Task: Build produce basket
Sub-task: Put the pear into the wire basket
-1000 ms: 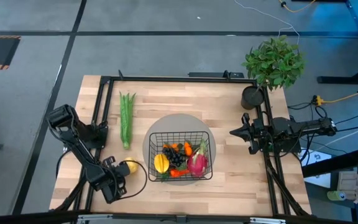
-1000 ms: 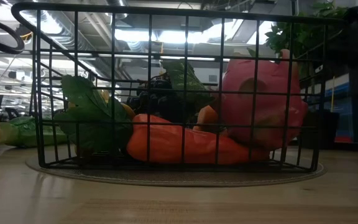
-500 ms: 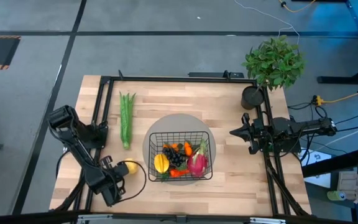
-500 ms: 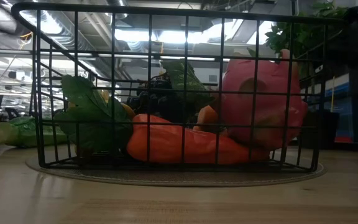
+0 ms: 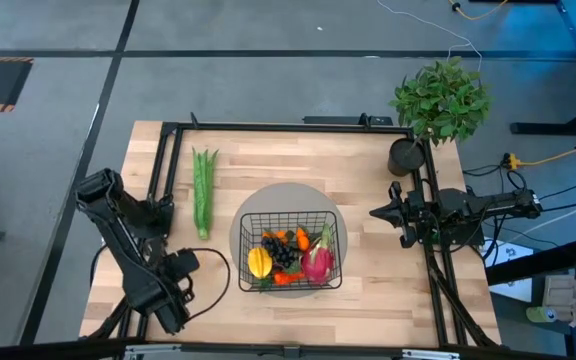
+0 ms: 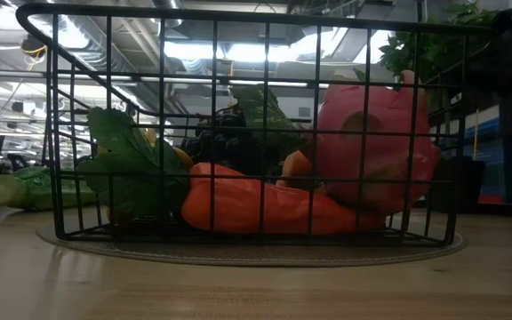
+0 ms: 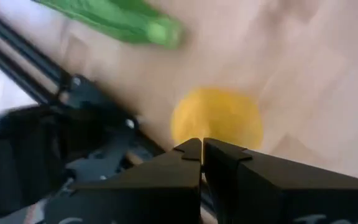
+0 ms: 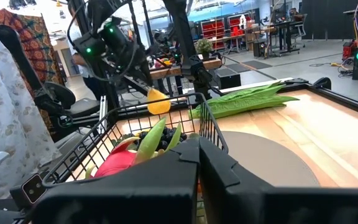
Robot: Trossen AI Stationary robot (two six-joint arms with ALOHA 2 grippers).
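Note:
The black wire basket (image 5: 290,250) stands on a round grey mat (image 5: 288,195) mid-table. It holds a pink dragon fruit (image 5: 318,263), dark grapes (image 5: 284,255), an orange carrot (image 6: 265,206) and a yellow fruit (image 5: 259,263). Long green stalks (image 5: 203,190) lie flat on the wood left of the mat. My left gripper (image 5: 186,265) hangs above the near-left table, shut on another yellow fruit (image 8: 158,102), which the high view hides under the gripper. My right gripper (image 5: 376,212) waits shut and level at the right edge. My left gripper pinches the yellow fruit at its upper end (image 7: 199,138) between its two fingers. The fingers slant steeply down from the near left. The fruit hangs below the fingertips (image 8: 143,84), lifted clear of the table. The fingers themselves hide the exact spot of contact.
A leafy potted plant (image 5: 438,100) stands at the far right corner. Black frame rails (image 5: 168,150) run along the table's left, far and right sides. Bare wood (image 5: 388,290) lies right of the basket and along the near edge.
My left gripper has risen from the near-left table and tipped more steeply downward, taking the yellow fruit up with it. The fruit, which sat on the wood left of the basket, now hangs clear of the table and has left the low view's left edge.

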